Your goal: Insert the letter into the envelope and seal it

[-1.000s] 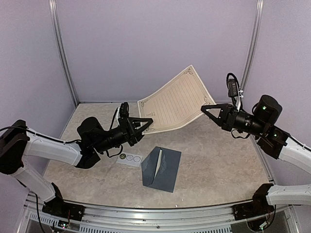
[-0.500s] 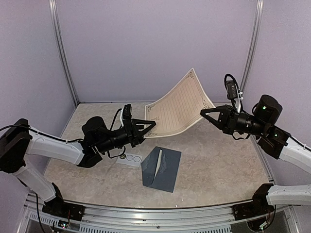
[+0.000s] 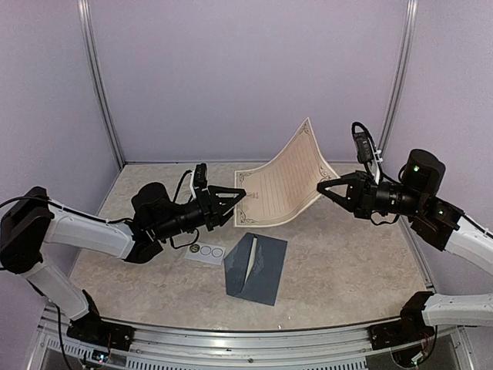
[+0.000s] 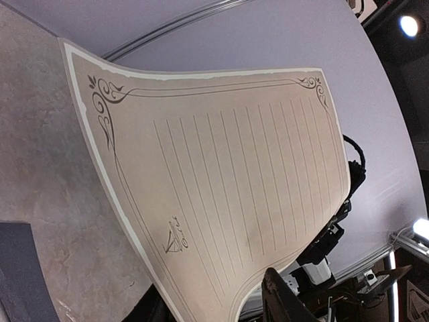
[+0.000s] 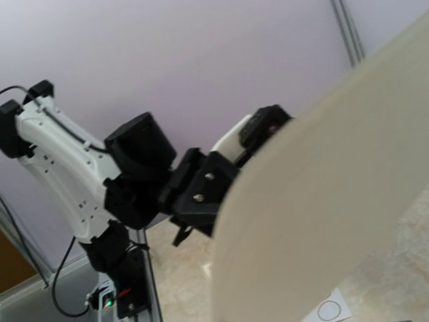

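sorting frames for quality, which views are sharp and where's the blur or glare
Top external: even light, the letter and envelope sharp. Left wrist: the letter's ruled lines are crisp; a lamp flares at the top right. Right wrist: the letter's close blank back is blurred, the left arm behind slightly soft.

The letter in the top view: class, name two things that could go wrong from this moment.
The letter is gripped only by the right gripper, at one edge, and curves; it may slip or swing. The left gripper, jaws open at its left edge, could crease it on closing.
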`<state>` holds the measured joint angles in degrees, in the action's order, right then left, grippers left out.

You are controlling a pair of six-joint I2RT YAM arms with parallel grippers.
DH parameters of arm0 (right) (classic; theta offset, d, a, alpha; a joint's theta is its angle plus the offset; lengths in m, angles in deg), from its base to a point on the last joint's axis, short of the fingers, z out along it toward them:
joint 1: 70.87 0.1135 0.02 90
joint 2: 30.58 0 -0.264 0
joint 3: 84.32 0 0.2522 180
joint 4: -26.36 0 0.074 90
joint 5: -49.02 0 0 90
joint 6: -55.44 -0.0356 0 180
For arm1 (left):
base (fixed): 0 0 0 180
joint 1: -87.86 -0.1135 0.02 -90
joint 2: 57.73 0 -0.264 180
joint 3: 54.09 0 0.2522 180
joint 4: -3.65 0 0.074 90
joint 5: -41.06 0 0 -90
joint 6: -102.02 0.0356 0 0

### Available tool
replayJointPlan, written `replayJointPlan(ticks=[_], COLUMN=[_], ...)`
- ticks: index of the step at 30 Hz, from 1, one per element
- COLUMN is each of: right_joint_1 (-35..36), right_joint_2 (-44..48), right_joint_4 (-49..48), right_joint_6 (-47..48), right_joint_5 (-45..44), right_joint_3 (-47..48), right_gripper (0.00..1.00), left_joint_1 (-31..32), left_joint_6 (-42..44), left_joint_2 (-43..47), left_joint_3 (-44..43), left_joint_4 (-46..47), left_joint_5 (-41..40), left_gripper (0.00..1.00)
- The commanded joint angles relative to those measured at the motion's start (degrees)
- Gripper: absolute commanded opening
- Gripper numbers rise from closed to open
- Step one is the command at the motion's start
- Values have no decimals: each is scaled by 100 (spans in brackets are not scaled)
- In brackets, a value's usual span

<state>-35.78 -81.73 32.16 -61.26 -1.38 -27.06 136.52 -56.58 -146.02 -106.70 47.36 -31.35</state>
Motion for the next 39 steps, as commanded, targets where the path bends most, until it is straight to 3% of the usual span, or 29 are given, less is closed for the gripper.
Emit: replayJointPlan(ticks=[1, 3, 8, 13, 25, 39], right_joint_1=[60, 62, 62, 107, 967, 1679], right_joint_2=[82, 67, -93, -603, -2050, -3802], right_joint_4=[-164, -294, -120, 1107, 1494, 396], right_joint_6=[-37, -84, 90, 578, 1061, 430], right_joint_5=[336, 435, 361, -600, -857, -792], right_joint_3=[58, 17, 144, 668, 1150, 495], right_gripper=[0, 0, 0, 0, 0, 0], left_joint_1=[-25, -7, 31, 175, 301, 206], left_joint_6=[46, 18, 57, 575, 663, 561], left_joint_2=[-239, -358, -486, -291, -112, -832], left_joint_3=[-277, -359, -422, -382, -335, 202], left_joint_4=[125, 103, 7, -465, -1407, -1853], left_joint_5=[166, 254, 262, -183, -481, 70], left_gripper=[38, 32, 0, 0, 0, 0])
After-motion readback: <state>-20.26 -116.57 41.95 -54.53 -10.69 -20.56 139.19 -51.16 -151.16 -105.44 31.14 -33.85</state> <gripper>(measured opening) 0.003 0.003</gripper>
